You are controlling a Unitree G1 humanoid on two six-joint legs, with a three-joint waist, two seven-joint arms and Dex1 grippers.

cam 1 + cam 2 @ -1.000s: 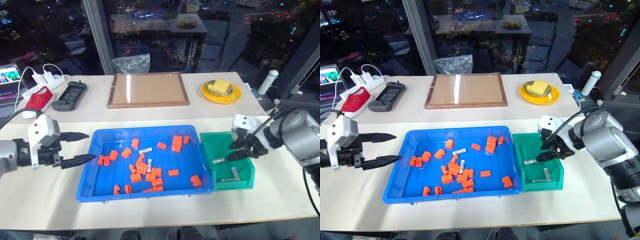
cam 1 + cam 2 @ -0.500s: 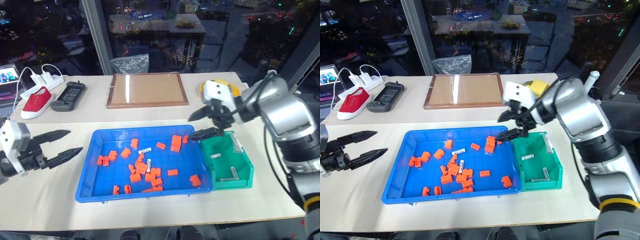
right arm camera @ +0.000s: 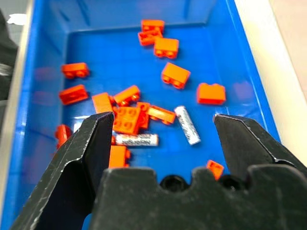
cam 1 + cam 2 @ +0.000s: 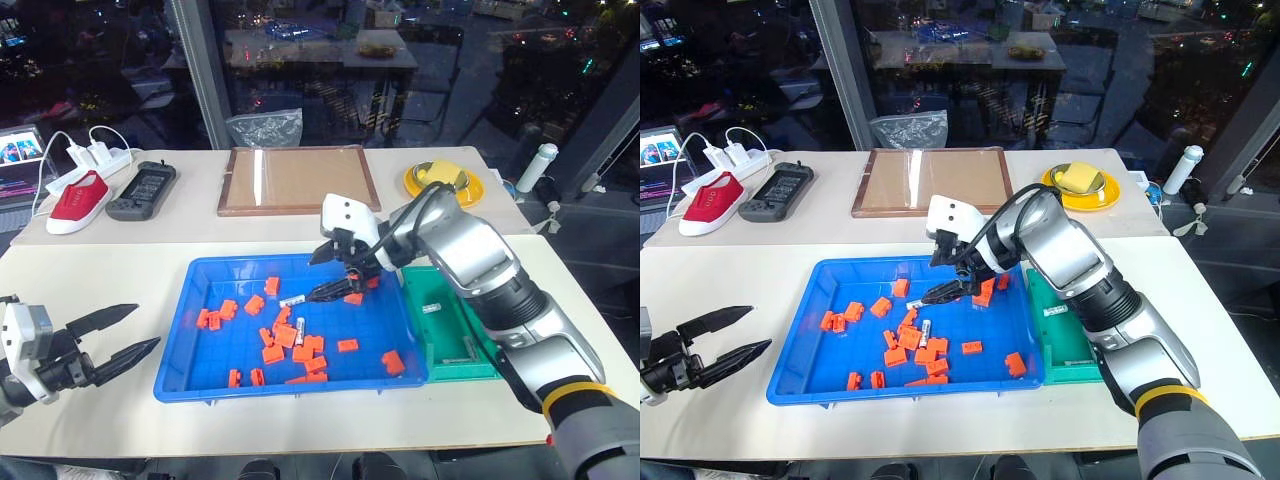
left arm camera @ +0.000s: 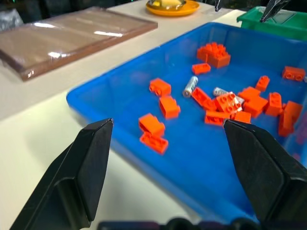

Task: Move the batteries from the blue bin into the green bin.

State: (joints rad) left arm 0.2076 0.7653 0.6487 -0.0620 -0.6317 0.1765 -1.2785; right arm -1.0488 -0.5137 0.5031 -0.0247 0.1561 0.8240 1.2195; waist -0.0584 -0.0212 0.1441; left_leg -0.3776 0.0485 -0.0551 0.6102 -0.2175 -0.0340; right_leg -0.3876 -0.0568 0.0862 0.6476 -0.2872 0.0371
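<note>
Now, nearest to me, my left gripper point(image 4: 125, 335) has drawn back low off the blue tray's left edge, its black fingers spread and holding nothing — it is out of the work for the moment.

Just beyond it lies the large shallow bright-blue plastic bin point(image 4: 195, 335) with its scatter of small orange plastic blocks point(image 4: 273, 353). Two silvery-white cylindrical batteries point(image 3: 187, 124) still lie in it near the middle, among the blocks: one short of centre, one a little farther back.

My right gripper point(image 4: 333, 273) has swung across from over the small green plastic bin point(image 4: 470, 345) to hover above the middle of the blue one, its fingers parted wide and empty, the farther battery just below them. I judge the last drop-off finished and the next pick begun — what remains is to come down with the fingers either side of that cylinder without catching an orange block.

The green bin sits touching the blue bin's right side, with at least one battery on its floor.
</note>
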